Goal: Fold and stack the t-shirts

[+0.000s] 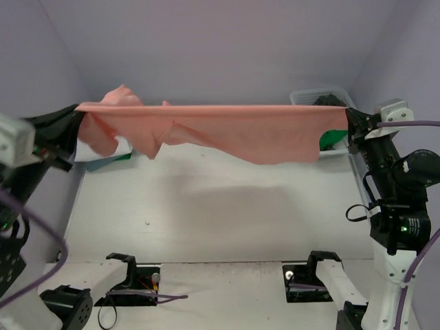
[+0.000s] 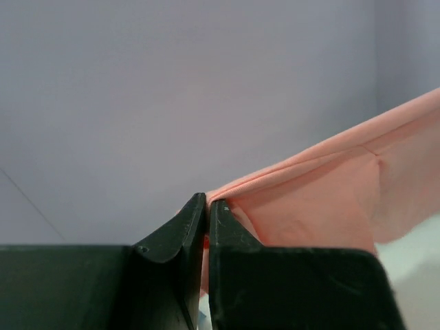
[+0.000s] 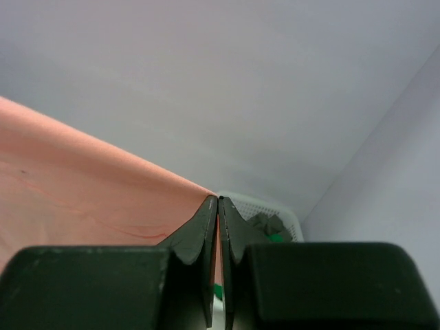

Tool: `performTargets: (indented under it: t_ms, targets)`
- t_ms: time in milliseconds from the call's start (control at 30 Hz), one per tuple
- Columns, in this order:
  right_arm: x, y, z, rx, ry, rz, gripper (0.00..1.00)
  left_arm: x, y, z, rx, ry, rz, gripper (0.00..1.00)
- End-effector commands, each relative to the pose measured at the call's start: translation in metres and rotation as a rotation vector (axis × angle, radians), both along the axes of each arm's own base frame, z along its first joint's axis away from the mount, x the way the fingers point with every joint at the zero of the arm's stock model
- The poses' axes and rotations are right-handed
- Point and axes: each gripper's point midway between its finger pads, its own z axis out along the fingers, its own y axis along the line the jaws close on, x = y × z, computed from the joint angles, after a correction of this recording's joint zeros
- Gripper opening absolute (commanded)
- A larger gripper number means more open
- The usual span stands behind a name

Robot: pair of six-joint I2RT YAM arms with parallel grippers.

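One salmon-pink t-shirt [image 1: 234, 130] held taut in mid-air above the worktop [image 1: 206, 220], left fingers [image 2: 184, 230] and right fingers [image 3: 199, 230] clamped on its upper edge. Apparently the spreading step; next, probably letting go of the right end.

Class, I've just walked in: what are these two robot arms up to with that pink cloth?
Both arms hold one salmon pink t-shirt up in the air, stretched between them above the table. The left gripper is shut on one end of its top edge and the right gripper on the other, while the rest hangs loose. This shirt is not folded yet. Some green cloth shows in the white basket at the back right.
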Motion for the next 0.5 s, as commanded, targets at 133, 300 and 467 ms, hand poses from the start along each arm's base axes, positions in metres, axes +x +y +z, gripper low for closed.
performTargets:
  t_ms: [133, 300, 467]
  targets:
    - [-0.033, -0.007, 0.014, -0.008, -0.016, -0.055, 0.0, -0.031, 0.007, -0.018, 0.0, 0.084, 0.016, 0.0]
    - [-0.049, -0.008, 0.034, 0.0, -0.059, -0.072, 0.0, -0.049, 0.01, -0.022, 0.0, 0.084, 0.016, 0.0]
    - [-0.043, 0.003, 0.021, -0.01, -0.004, -0.014, 0.0, -0.052, -0.002, -0.04, 0.017, 0.138, -0.054, 0.0]
